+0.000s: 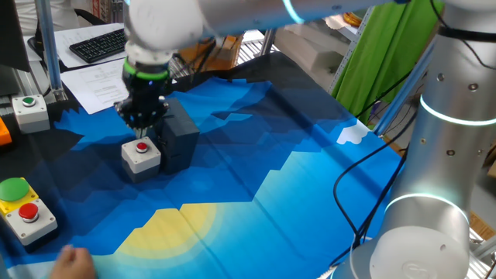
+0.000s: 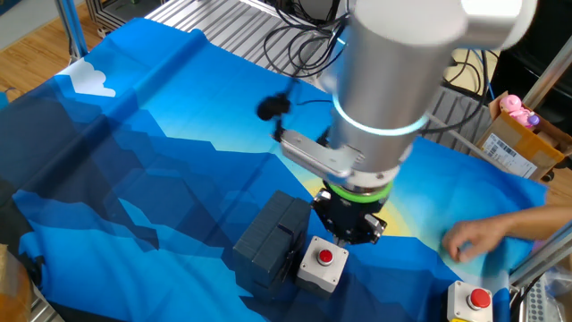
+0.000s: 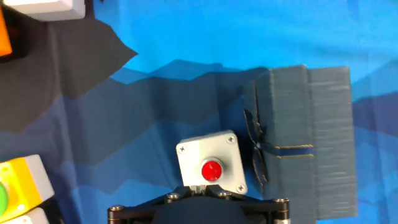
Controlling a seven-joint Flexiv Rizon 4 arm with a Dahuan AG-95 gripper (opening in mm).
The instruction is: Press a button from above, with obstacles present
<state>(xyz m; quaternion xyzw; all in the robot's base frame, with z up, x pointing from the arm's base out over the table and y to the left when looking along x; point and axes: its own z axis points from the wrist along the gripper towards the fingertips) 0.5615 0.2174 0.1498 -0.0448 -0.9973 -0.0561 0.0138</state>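
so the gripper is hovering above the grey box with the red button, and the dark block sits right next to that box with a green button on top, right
Not quite. The dark block has no button on it; the hand view shows its top as grey with a dark blue ribbon. The rest holds: the gripper hovers above the grey box with the red button, and the block sits right beside that box.

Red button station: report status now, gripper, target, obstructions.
Gripper above the red button, not touching; fingers nearly closed. Button's grey box upright on the blue cloth. Dark block right beside the box. A person's hand at cloth edge.
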